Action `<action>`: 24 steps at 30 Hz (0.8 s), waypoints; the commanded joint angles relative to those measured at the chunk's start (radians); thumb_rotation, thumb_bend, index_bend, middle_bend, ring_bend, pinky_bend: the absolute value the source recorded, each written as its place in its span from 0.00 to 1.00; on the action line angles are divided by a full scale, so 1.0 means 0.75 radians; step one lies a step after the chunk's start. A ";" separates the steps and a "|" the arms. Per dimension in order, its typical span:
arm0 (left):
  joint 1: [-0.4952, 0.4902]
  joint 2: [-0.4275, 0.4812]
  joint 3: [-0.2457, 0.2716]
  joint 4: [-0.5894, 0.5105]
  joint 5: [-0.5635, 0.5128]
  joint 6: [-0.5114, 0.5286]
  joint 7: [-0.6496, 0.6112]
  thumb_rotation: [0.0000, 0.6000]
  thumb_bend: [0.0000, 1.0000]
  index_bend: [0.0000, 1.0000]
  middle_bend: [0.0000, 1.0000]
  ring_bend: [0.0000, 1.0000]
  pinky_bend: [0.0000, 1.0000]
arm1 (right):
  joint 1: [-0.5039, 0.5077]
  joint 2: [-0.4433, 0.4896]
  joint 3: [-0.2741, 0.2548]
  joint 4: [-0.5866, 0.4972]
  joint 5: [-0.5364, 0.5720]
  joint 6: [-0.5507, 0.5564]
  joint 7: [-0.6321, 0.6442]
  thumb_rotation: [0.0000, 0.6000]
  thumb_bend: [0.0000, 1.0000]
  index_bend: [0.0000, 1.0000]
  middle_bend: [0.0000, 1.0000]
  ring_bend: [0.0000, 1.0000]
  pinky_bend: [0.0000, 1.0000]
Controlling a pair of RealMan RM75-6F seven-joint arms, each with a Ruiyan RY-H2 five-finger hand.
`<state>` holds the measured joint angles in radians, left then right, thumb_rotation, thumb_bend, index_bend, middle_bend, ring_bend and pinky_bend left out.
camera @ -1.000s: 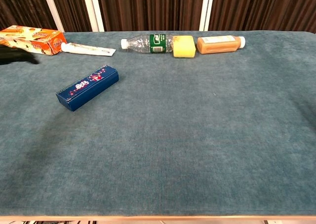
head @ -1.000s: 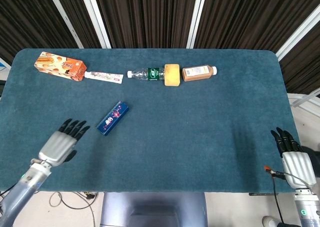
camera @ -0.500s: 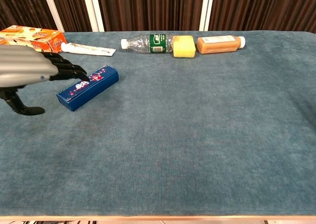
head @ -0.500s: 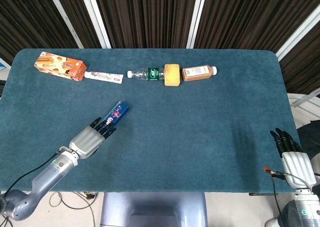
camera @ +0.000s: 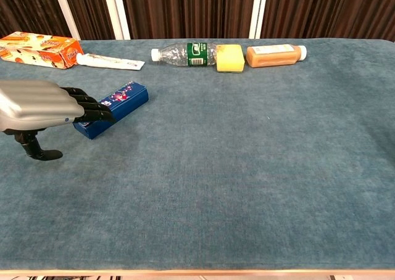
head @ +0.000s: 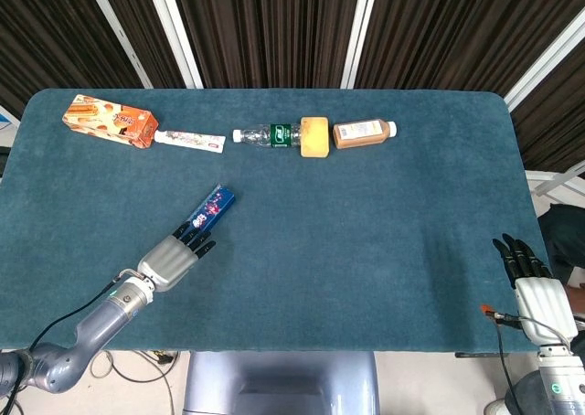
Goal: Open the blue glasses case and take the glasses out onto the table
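Case (head: pixel 208 213), blue, shut, just past fingertips of left robot hand (head: pixel 172 258), fingers straight, nothing held.

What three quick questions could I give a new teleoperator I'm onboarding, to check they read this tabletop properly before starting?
1. True or false: the blue glasses case is already open.
2. Which hand is at the case? A) left hand B) right hand C) both
3. Fill in: in the far row, the yellow sponge lies between the clear water bottle and the ____ bottle.

Key:
1. False. The case lies closed on the table.
2. A. The left hand's fingers reach over the case's near end; the right hand stays at the table's near right edge, holding nothing.
3. Brown. The brown bottle lies on its side right of the sponge.
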<state>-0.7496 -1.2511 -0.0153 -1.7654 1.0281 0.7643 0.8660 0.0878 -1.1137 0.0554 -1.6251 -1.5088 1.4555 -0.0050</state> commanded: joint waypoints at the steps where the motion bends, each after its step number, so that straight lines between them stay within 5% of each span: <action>1: -0.013 -0.003 0.019 0.013 -0.022 0.009 0.008 1.00 0.34 0.00 0.05 0.00 0.00 | 0.000 0.000 0.000 0.000 0.000 -0.001 0.001 1.00 0.20 0.00 0.00 0.00 0.21; 24: -0.004 0.075 0.118 0.125 -0.081 0.065 -0.119 1.00 0.35 0.00 0.08 0.00 0.00 | -0.002 0.002 -0.002 -0.007 0.000 0.003 -0.002 1.00 0.20 0.00 0.00 0.00 0.21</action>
<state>-0.7533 -1.1954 0.0713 -1.6744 0.9680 0.8125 0.7811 0.0865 -1.1121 0.0539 -1.6306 -1.5089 1.4575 -0.0064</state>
